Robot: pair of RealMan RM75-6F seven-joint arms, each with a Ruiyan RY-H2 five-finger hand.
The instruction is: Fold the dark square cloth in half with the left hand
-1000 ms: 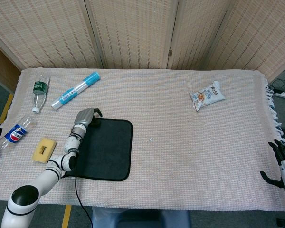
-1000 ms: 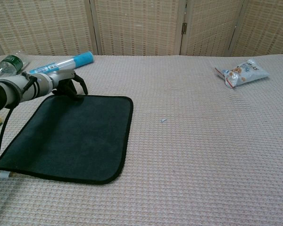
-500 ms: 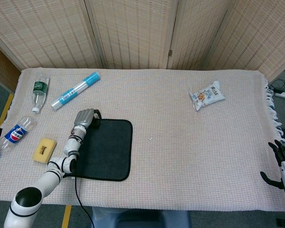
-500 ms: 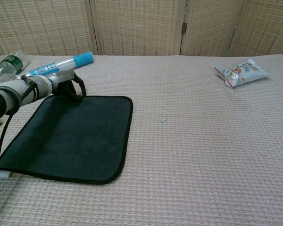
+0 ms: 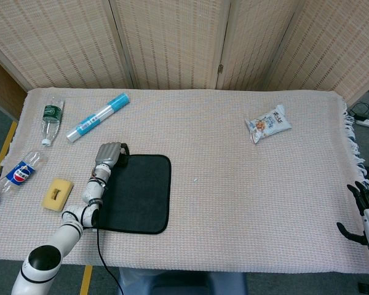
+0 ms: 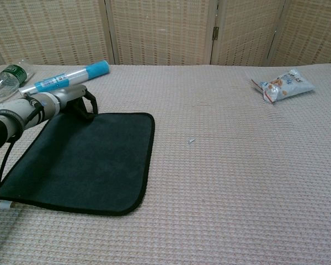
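Observation:
The dark square cloth (image 5: 138, 193) lies flat on the table's left half, black-edged, and fills the lower left of the chest view (image 6: 83, 160). My left hand (image 5: 109, 153) sits at the cloth's far left corner, which it hides. In the chest view the left hand (image 6: 80, 102) has its dark fingers (image 6: 90, 109) curled together down onto that corner, pinching the edge. The rest of the cloth is not lifted. My right hand (image 5: 368, 215) hangs off the table's right edge with fingers apart, holding nothing.
Left of the cloth lie a yellow sponge (image 5: 57, 193), a Pepsi bottle (image 5: 18, 174) and a green-labelled bottle (image 5: 50, 117). A blue-and-white tube (image 5: 98, 117) lies just beyond the left hand. A snack bag (image 5: 269, 123) sits at the far right. Woven screens stand behind the table.
The left hand's fingers have closed only slightly more, already curled at the cloth's far left corner. Hand and arm have shifted slightly left; the cloth has barely moved. The right hand is still.

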